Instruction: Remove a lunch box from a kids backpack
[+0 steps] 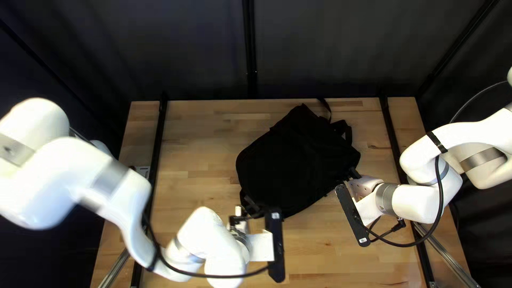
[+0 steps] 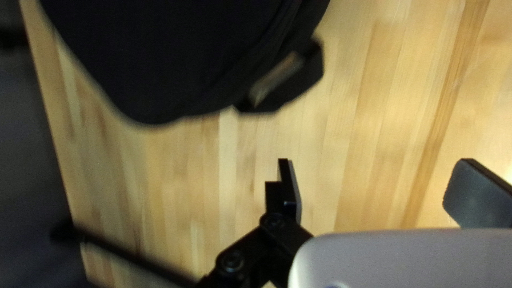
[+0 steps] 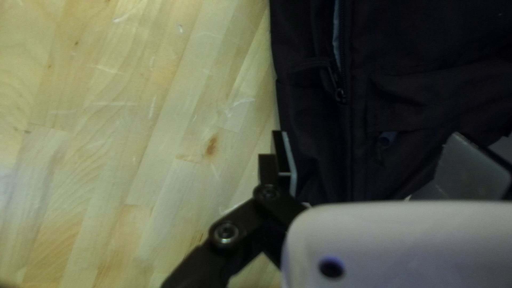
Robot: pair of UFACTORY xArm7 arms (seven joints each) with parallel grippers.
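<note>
Two arms observed, one gripper on each, and one black backpack (image 1: 298,160). The backpack lies flat and slantwise on the wooden tabletop (image 1: 202,154), right of centre in the top left view, its narrower end towards the far edge. Two strap loops stand out at that end: one thin loop (image 1: 326,108) and one wider loop (image 1: 345,129). Behind the tabletop hangs one dark curtain (image 1: 181,48).

Left gripper (image 1: 246,216): positioned at the near left corner of the backpack. Its wrist view shows two fingers, set wide apart, with bare wood beneath the gap. The backpack is ahead of them, and one short strap (image 2: 288,80) projects from its edge there.

Right gripper (image 1: 353,175): positioned at the backpack's right side. Its two fingers are likewise apart; one is over the bag's side edge, the other over its front. Whether either touches the fabric cannot be told. Ahead of this gripper, one zipper (image 3: 345,58) runs along the bag, with one slider (image 3: 340,96) and a narrow strip of light blue lining (image 3: 336,34) showing beside it. One small blue tab (image 3: 386,138) sits on the front. The location of the lunch box cannot be determined; the bag's contents are hidden.
</note>
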